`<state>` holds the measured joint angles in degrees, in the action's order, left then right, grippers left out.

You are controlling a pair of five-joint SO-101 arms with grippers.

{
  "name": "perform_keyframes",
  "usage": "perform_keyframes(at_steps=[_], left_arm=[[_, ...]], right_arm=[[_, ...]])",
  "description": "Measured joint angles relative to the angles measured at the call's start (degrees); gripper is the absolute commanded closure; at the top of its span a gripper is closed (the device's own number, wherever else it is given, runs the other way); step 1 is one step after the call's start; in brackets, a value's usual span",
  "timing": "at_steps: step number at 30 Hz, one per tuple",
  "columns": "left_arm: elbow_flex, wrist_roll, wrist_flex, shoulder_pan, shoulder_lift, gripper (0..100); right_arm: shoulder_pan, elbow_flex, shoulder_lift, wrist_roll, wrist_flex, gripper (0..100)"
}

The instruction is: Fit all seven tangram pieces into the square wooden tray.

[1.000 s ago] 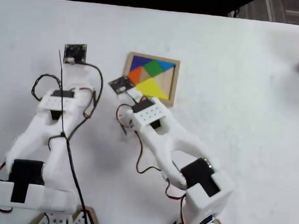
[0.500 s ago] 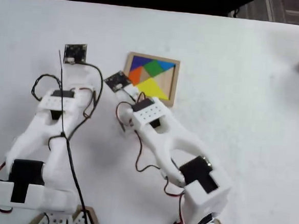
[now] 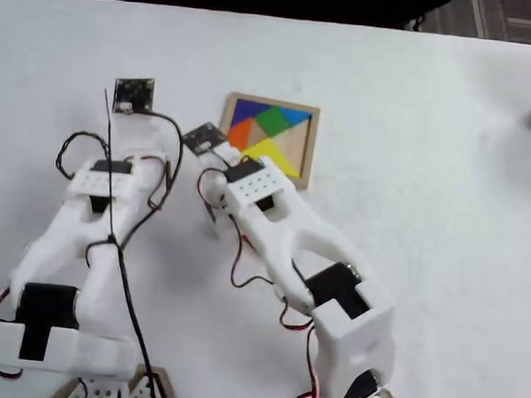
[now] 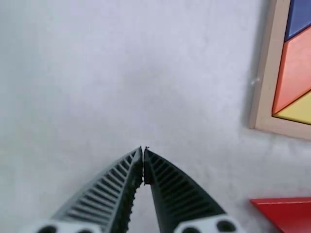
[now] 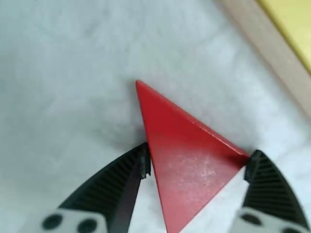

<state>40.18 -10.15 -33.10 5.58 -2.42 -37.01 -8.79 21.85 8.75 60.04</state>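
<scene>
Right wrist view has the red triangle (image 5: 189, 165) lying flat on the table (image 5: 63, 58), just beside the tray (image 5: 272, 46) rim. The right jaws are open and straddle it, one tip at a slanted side and the other at a corner, not yet pinching as far as I can tell. The piece looks thin, stiff, light and smooth-faced, so it should lift easily but offers only low edges to hold. Its sides are not parallel, so a squeeze may twist it or squirt it out; a hold from the long side to the opposite corner, low against the table, seems safer. High view shows the tray toward the table's far edge, with coloured pieces (image 3: 268, 131) packed in and bare wood on the side toward the right edge. The left jaws are closed, tips together over bare table near the tray.
</scene>
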Motion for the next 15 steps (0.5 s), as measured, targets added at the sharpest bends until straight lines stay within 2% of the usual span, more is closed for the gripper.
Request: perform_keyframes(at_steps=[2, 15], left_arm=[[0.00, 0.00, 0.00, 0.00, 0.00, 98], [0.00, 0.00, 0.00, 0.00, 0.00, 98]], right_arm=[[0.26, 0.09, 0.00, 0.00, 0.00, 85.4], [0.26, 0.88, -0.09, 0.00, 0.09, 85.0]])
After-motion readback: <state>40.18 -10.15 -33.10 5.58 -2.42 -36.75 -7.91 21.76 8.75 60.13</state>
